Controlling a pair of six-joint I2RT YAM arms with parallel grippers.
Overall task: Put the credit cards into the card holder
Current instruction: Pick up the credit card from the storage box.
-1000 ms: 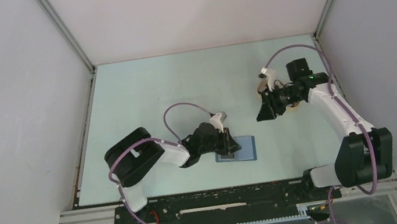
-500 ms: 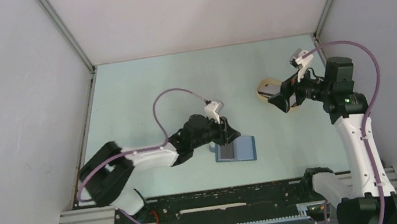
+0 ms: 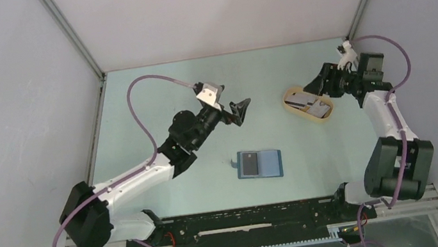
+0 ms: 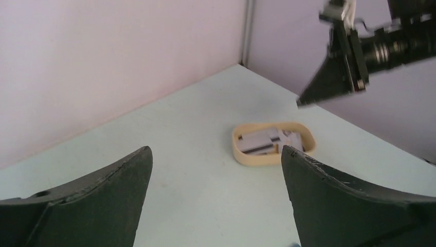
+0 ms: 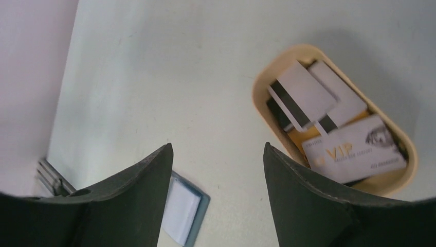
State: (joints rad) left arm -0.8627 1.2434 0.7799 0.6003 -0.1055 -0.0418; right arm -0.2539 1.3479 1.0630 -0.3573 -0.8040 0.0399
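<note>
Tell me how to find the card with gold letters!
Look toward the far right of the pale green table for the beige oval tray. Inside lies the white card with gold VIP letters. The plain white cards beside it carry only dark stripes.

Lab cell, white panel walls [image 3: 219,7]

Blue card holder [image 3: 260,164] lying open flat, white and grey credit cards [image 5: 309,95] piled in beige tray [image 5: 259,100]
</note>
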